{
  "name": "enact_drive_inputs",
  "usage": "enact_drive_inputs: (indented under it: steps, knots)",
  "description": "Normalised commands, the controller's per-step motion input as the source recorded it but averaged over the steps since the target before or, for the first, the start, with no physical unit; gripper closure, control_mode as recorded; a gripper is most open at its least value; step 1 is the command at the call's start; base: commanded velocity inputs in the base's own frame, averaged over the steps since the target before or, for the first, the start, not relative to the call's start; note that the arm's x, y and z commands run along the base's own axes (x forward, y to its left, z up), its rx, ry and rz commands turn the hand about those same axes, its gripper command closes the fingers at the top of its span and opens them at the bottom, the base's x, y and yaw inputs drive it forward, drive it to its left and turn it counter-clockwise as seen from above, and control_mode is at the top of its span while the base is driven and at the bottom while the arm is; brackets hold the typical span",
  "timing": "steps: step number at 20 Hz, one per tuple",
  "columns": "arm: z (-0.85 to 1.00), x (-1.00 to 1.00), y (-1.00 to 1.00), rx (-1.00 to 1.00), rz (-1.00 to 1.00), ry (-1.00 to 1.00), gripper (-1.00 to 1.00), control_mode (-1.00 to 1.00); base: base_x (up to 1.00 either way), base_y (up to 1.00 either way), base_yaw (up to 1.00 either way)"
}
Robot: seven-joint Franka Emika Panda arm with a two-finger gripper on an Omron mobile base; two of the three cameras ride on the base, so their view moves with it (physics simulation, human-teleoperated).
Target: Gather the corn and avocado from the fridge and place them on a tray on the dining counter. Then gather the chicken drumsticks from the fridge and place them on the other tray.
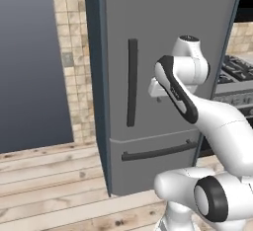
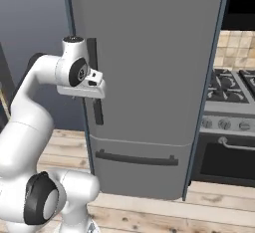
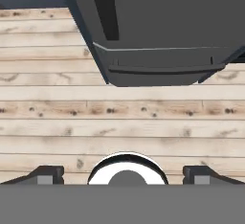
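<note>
Grey fridge [image 1: 168,52] is shut, both doors closed, with a dark vertical handle [image 1: 132,82] on the upper door and a dark horizontal bar [image 1: 158,151] on the lower drawer. Gripper [image 3: 124,173] hangs in front of the upper door, just beside the vertical handle, pointing down at the wood plank floor [image 3: 119,127]; fingertips [image 3: 45,174] spread wide, nothing held. Stove [image 2: 231,122] sits right of the fridge. Corn, avocado and drumsticks can't be located.

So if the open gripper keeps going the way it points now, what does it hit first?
Probably the light wooden plank floor in front of the closed grey fridge; nothing else shows between the fingertips, though depth is unclear.
</note>
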Motion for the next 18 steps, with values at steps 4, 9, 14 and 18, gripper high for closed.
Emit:
enact_drive_inputs:
  steps: [4, 9, 14, 18]
  knots:
    - [0.00, 0.00, 0.00, 0.00, 0.00, 0.00, -1.00, 1.00, -0.49, 0.37, -0.10]
    - [0.00, 0.00, 0.00, 0.00, 0.00, 0.00, -1.00, 1.00, -0.30, 0.21, -0.20]
    - [0.00, 0.00, 0.00, 0.00, 0.00, 0.00, -1.00, 1.00, 0.00, 0.30, -0.21]
    - [0.00, 0.00, 0.00, 0.00, 0.00, 0.00, -1.00, 1.00, 0.00, 0.31, -0.16]
